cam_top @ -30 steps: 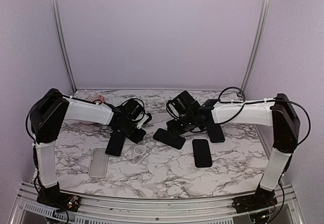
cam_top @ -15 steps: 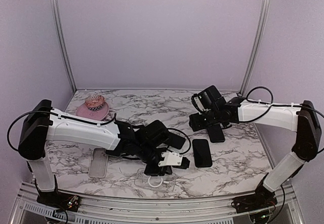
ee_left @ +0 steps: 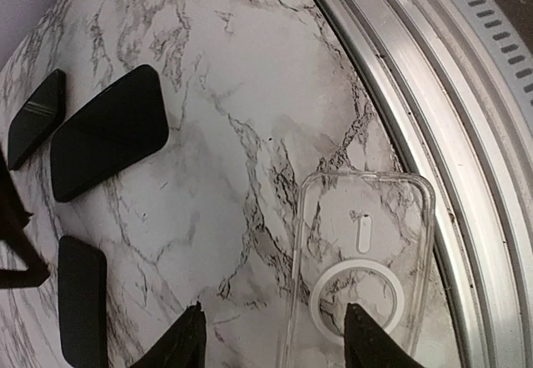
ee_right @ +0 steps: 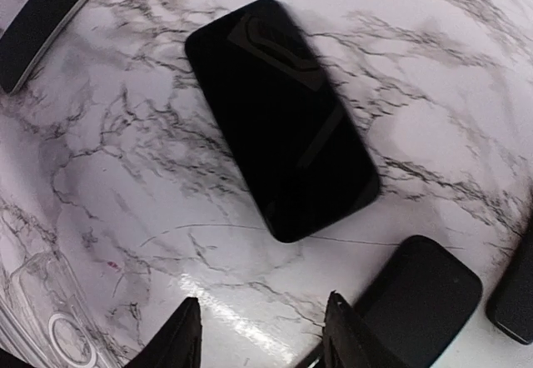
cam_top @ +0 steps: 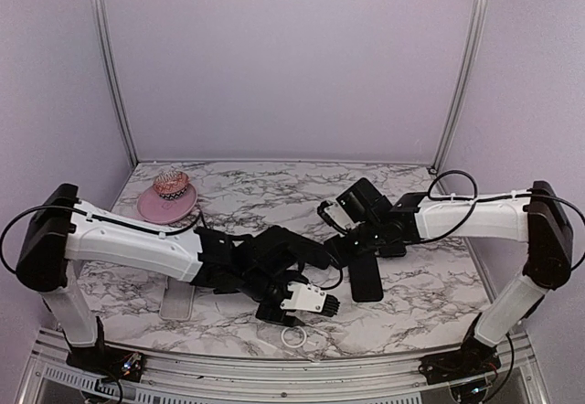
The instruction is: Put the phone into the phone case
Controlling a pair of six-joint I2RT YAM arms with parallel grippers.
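My left claw (ee_left: 271, 347) is open. Its fingertips (ee_left: 179, 347) stand apart over the marble table (ee_left: 208, 93) and grip nothing. The clear phone case (ee_left: 366, 251) lies flat at 1 o'clock from that claw, white ring showing, and its near left edge reaches in between the fingertips. A metal rail (ee_left: 433, 110) runs just beside the case at 3 o'clock. From above, the case sits at 6 o'clock on the table, against the front edge.

My right claw (ee_right: 262, 339) is open too, with only bare marble between its fingers. The black phone (ee_right: 279, 118) lies flat at 12 o'clock from it, glossy face up, not touched. It is outside the case and well apart from it. A second dark phone (ee_right: 46, 18) lies at 10 o'clock and a third (ee_right: 420, 293) at 4 o'clock.

From above, a pink plate with a bowl on it rests at 10 o'clock on the table and a spare clear case (cam_top: 175, 294) at 8 o'clock.
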